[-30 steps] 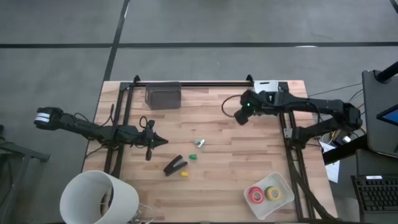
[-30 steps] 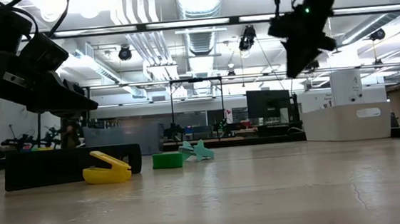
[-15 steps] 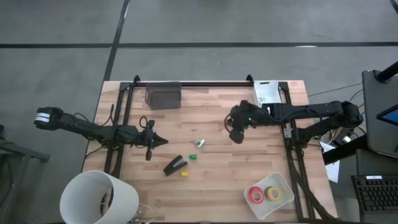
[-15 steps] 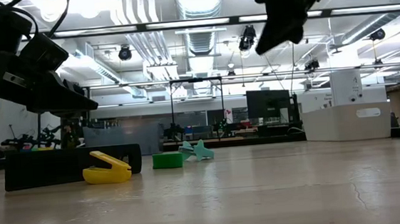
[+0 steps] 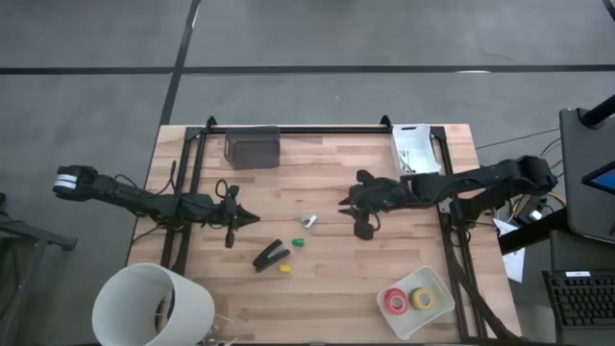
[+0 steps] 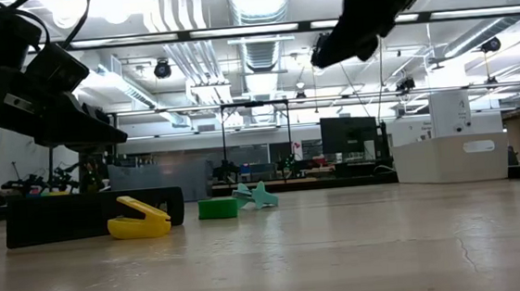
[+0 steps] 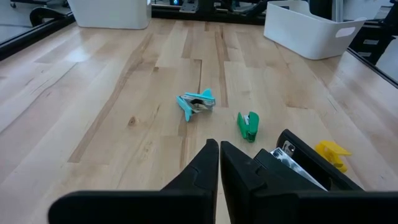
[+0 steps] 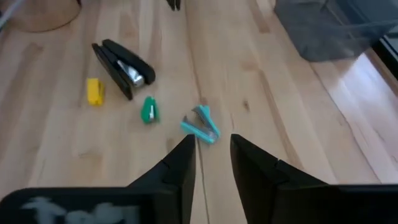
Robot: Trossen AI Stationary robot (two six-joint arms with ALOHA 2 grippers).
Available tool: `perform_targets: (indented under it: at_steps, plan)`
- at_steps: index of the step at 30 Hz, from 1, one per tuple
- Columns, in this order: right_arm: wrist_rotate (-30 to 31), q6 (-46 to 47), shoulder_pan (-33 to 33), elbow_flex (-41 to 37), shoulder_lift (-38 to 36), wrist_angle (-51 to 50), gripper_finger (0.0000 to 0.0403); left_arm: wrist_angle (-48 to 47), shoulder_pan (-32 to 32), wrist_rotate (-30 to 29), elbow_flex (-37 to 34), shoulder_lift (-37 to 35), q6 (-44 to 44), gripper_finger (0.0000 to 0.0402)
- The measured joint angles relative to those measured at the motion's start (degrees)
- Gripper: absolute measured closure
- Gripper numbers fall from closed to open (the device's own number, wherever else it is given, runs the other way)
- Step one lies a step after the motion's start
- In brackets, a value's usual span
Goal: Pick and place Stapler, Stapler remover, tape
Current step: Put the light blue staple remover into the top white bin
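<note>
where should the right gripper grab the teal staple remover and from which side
Judging by its pose, come straight down from above. The teal staple remover lies flat on the table, arms splayed in a V, apart from the green piece. The right gripper is open; close it across the joined end, where the body looks narrowest.
</note>
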Motion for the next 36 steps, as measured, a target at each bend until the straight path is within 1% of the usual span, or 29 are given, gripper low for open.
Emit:
perform_targets:
  at_steps: [6, 10, 16, 23, 28, 36]
  plan:
    - [0.01, -1.65, 0.16, 0.43, 8.03, 3.67, 0.0271, 0.00, -0.02, 0.00, -0.01, -0.02, 0.02, 0.0381]
    - [-0.20, -7.23, 0.53, 1.67, 12.62, 4.75, 0.0260, 0.02, -0.01, 0.00, -0.01, 0.04, 0.00, 0.0381]
    - [-0.53, -13.50, 0.88, 2.79, 19.40, 10.50, 0.0259, -0.08, 0.00, -0.01, -0.01, 0.03, 0.00, 0.0382]
    - [-0.38, -17.41, 0.91, 7.29, 26.91, 10.53, 0.0262, -0.04, -0.01, 0.00, -0.01, 0.09, 0.00, 0.0382]
    - [0.08, -20.08, 0.86, 10.70, 29.74, 10.26, 0.0271, -0.02, 0.00, -0.02, -0.01, 0.09, 0.00, 0.0382]
    - [0.10, -22.47, 0.73, 13.90, 32.36, 8.92, 0.0282, 0.02, 0.01, -0.02, -0.03, 0.09, 0.00, 0.0383]
